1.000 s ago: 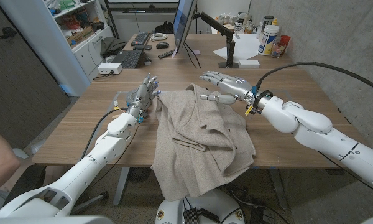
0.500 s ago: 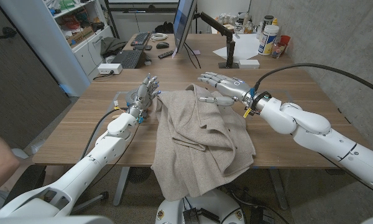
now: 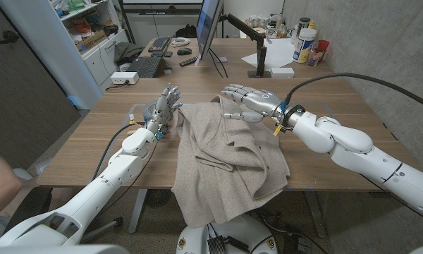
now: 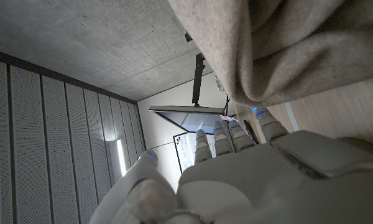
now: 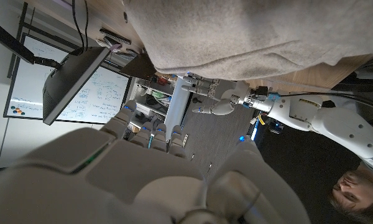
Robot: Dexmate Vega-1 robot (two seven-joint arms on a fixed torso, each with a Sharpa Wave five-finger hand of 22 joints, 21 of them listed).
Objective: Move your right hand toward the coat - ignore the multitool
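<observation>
White arms, silvery hands, black cables.

Even, bright indoor light with soft shadows under the coat [image 3: 229,159]; wrist views blur up close, and a ceiling strip light [image 4: 120,157] glares.

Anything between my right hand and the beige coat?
Nothing: in the head view the right hand hovers at the beige fabric coat's upper edge, no object between.

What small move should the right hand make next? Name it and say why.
Probably ease the right hand slightly further left and down onto the coat. Its spread fingers hold nothing and sit at the coat's far right corner, over the fabric edge. The left hand stands beside the coat's other edge.
</observation>
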